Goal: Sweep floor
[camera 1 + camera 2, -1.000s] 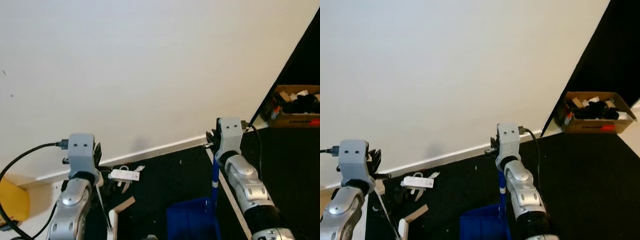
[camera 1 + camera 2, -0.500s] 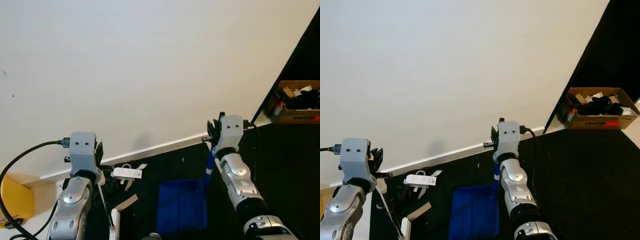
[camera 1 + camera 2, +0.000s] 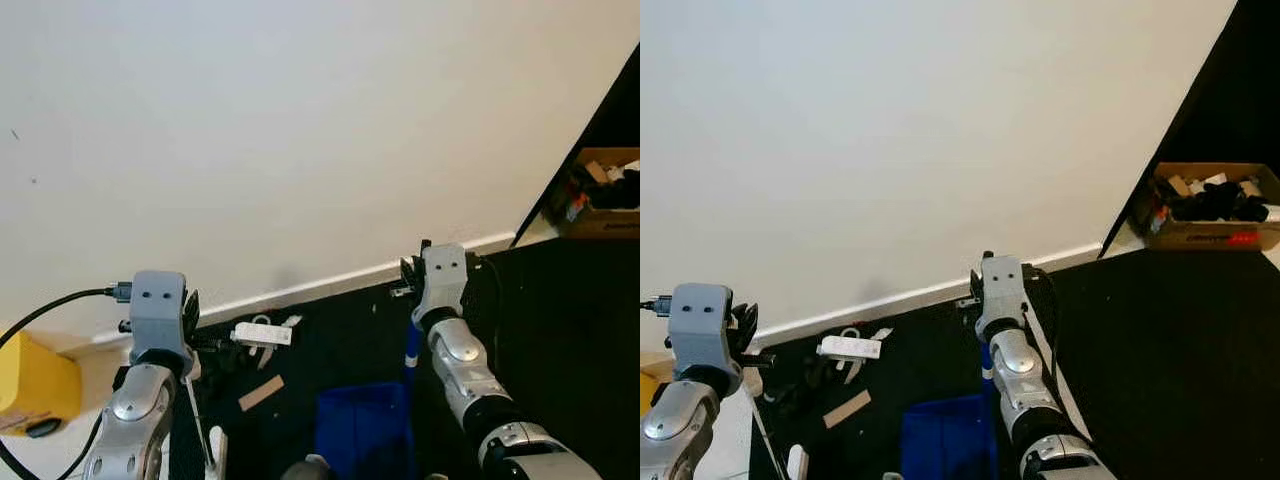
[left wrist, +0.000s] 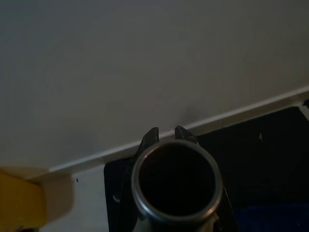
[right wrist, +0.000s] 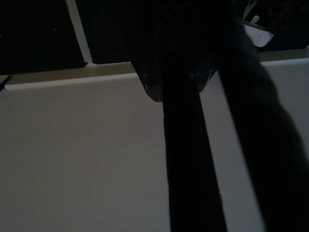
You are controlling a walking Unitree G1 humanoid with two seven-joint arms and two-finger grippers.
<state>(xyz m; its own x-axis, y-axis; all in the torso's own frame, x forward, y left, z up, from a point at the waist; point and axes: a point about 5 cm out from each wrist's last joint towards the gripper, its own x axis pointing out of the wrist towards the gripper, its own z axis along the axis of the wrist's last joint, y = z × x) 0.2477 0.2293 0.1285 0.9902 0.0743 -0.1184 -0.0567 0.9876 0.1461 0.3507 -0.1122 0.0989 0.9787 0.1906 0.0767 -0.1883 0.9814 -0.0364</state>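
Gripping a thin metal broom handle (image 3: 196, 418), the left end effector (image 3: 188, 322) is raised before a white wall (image 3: 300, 130); in the left wrist view its black fingertips (image 4: 150, 135) close around the tube's open end, pinching it. The right end effector (image 3: 412, 280) stands at the top of a blue dustpan handle (image 3: 409, 350), but whether its fingers are spread or pressed on the handle cannot be told — the right wrist view is dark. The blue dustpan (image 3: 362, 435) sits on the black floor (image 3: 1160, 340) below the right end effector, between the two arms. To the right of the left end effector, between the two arms, lie a white oblong device (image 3: 262, 334) and a strip of cardboard (image 3: 261, 393), near each other on the black floor. A yellow object (image 3: 32, 388) rests out to the side of the left arm — a cardboard box (image 3: 1205, 208) of dark odds and ends sits well beyond the right end effector, by the wall's far edge.
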